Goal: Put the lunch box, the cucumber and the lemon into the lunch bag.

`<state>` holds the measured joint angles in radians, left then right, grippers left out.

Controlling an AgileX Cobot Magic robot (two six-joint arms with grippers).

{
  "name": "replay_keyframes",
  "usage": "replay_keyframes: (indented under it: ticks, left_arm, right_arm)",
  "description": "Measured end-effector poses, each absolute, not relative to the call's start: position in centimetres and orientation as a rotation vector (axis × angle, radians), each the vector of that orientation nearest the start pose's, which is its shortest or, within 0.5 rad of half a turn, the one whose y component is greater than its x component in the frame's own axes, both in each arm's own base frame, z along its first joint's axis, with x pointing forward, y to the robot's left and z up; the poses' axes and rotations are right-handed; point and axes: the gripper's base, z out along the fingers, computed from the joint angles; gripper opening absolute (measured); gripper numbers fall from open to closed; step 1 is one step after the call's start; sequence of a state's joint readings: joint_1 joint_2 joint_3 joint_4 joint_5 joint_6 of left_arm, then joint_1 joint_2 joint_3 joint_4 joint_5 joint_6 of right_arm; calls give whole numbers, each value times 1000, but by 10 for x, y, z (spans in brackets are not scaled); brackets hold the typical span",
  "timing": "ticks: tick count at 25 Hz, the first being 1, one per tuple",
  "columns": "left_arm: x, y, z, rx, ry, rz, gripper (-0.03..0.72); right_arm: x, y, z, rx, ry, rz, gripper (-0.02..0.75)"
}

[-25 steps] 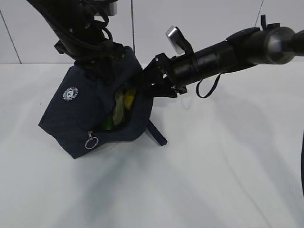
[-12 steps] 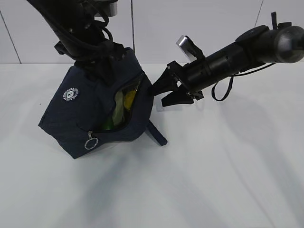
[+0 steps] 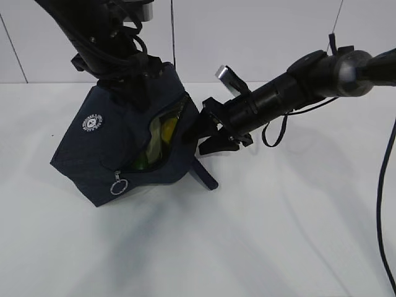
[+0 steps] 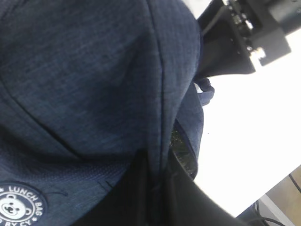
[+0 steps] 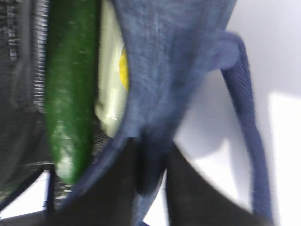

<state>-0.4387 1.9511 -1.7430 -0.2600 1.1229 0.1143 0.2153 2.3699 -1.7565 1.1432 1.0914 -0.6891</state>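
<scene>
The boxy dark navy fabric lunch bag (image 3: 124, 148) sat tipped on one corner on the smooth white tabletop (image 3: 278, 235), with its open top facing to the right. Its cloth looked rough and woven, like denim. A small round white patch (image 3: 92, 122) was sewn on its side. In the left wrist view the patch (image 4: 19, 207) showed a little bear face and the words "LUNCH BAG" and "BY CY". A shiny metal ring pull (image 3: 119, 184) hung from the zipper near the bottom of the bag. One flat navy strap handle (image 3: 204, 173) stuck out under the bag and lay on the tabletop.

Three things were inside the bag. The long dark green cucumber (image 5: 70, 89) had a smooth, shiny skin and lay along the zipper edge. Next to it was the pale sage-green lid of the lunch box (image 5: 109, 89). A bit of the bright yellow lemon (image 5: 123, 70) peeked out just behind the cloth edge. In the outside view the lemon (image 3: 167, 129) showed as a yellow spot in the opening.

The black left gripper (image 3: 133, 90) came down from above and its fingers were pinched tight on the top cloth of the bag. The black right gripper (image 3: 207, 131) reached in from the right side. Its fingers (image 5: 120, 188) were still open and closing on the navy cloth edge of the opening.
</scene>
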Motion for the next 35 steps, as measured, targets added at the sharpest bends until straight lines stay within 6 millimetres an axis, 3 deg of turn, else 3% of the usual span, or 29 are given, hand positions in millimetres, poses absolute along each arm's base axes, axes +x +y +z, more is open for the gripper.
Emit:
replay_keyframes:
  ticks: [2,4,8,10,19,24,31,35]
  left_arm:
    - [373,-198,279,670,2749,-433,15]
    - [373,-198,279,670,2749,-433,15]
    - [373,-198,279,671,2751,-433,15]
    - [373,-198,279,670,2751,-435,15]
    - [375,-205,294,655,2705,-508,15]
    - [376,-212,298,616,2687,-626,15]
    - [378,-222,304,526,2620,-792,15]
    - [380,-228,303,480,2601,-881,15]
  right_arm:
    - [451,175,128,-364,2585,1415,451]
    - [451,176,129,-357,2565,1434,386]
    - [452,178,133,-382,2504,1479,81]
    - [452,180,136,-372,2466,1533,16]
    - [462,168,154,-370,2400,1575,3]
    - [467,149,198,-447,2402,1425,3]
    - [462,122,262,-551,2513,1039,2]
    - [457,116,282,-550,2543,914,1]
